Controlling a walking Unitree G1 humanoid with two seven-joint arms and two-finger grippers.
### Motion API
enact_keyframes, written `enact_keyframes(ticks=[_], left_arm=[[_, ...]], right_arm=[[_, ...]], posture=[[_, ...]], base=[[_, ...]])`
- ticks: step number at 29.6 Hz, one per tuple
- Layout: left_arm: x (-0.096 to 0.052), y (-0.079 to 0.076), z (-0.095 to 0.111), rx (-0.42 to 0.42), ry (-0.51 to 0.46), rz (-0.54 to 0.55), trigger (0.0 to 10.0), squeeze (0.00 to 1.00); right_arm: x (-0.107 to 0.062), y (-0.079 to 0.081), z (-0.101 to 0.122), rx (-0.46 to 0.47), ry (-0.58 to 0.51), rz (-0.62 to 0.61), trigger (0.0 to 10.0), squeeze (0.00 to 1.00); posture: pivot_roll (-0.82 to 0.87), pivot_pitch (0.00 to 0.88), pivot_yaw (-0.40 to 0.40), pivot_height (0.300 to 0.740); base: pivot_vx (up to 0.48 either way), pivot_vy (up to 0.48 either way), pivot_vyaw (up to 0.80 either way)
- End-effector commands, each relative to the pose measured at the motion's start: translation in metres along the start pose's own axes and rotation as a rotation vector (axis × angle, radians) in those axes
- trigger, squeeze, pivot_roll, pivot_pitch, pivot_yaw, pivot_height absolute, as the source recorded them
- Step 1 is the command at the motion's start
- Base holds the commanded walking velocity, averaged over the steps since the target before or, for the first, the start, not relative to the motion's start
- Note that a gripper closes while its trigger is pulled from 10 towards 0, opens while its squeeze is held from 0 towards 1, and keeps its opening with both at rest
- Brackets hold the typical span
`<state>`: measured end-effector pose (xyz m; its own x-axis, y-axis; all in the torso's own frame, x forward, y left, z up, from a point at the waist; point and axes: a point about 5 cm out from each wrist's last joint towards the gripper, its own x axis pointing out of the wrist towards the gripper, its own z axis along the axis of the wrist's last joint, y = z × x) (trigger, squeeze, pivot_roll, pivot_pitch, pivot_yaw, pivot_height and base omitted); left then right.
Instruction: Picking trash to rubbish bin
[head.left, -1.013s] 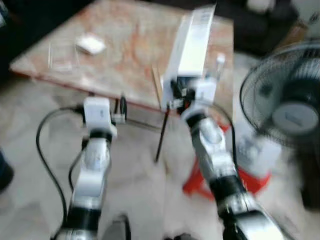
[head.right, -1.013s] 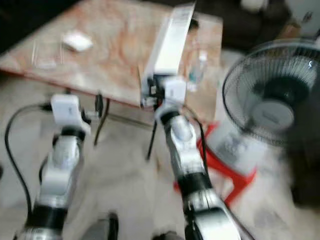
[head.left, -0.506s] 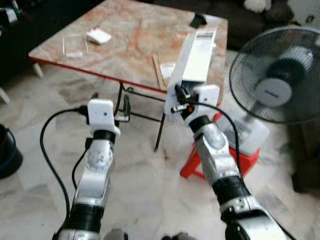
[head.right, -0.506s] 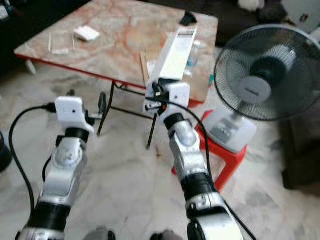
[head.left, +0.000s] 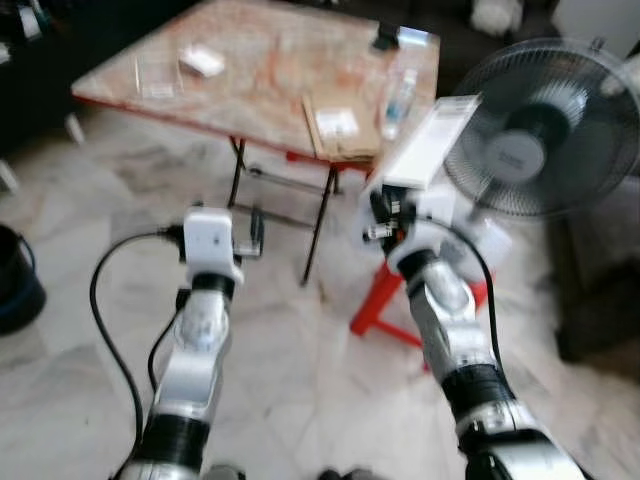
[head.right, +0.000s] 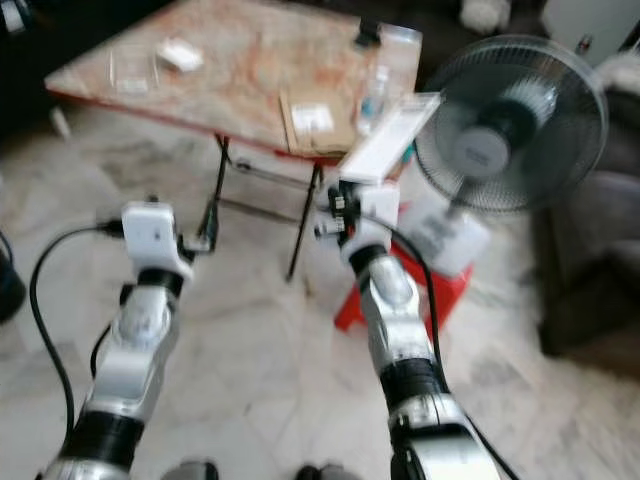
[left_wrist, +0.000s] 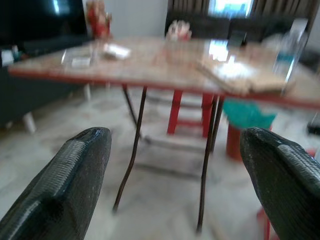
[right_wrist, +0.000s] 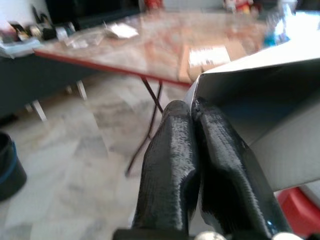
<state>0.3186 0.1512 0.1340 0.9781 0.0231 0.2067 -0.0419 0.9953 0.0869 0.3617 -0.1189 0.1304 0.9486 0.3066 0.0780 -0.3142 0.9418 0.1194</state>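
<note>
Right gripper (right_wrist: 195, 120): fingers clamped on one end flap of white carton (head.left: 432, 143), held aloft
Left gripper (left_wrist: 172, 150): fingers apart, empty
Carton handling: likely light, thin card, crushable; grip the edge firmly

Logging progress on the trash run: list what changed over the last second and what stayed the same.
The view has swung, so the table now lies further up; that is camera motion. The right gripper stays shut on the white box, which now tilts toward the fan instead of over the tabletop. The left gripper stays open and holds nothing. Nothing was released.
</note>
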Motion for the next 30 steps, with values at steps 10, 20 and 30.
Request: enact_keyframes(ticks=[10, 20, 30], left_arm=[[-0.044, -0.012, -0.092, -0.037, 0.391, -0.070, 10.0, 0.00], [-0.105, -0.001, -0.150, -0.045, 0.720, -0.011, 10.0, 0.00], [-0.170, 0.009, -0.182, -0.089, 1.011, 0.072, 10.0, 0.00]], right_arm=[[-0.069, -0.075, -0.078, -0.034, 0.382, -0.275, 10.0, 0.00], [-0.132, -0.090, -0.129, 0.021, 0.656, -0.417, 10.0, 0.00], [-0.168, -0.087, -0.153, -0.016, 0.821, -0.445, 10.0, 0.00]], posture=[[0.02, 0.129, -0.154, 0.740], [0.02, 0.152, -0.161, 0.740], [0.03, 0.167, -0.176, 0.740]], base=[[0.000, 0.000, 0.00], [0.000, 0.000, 0.00], [0.000, 0.000, 0.08]])
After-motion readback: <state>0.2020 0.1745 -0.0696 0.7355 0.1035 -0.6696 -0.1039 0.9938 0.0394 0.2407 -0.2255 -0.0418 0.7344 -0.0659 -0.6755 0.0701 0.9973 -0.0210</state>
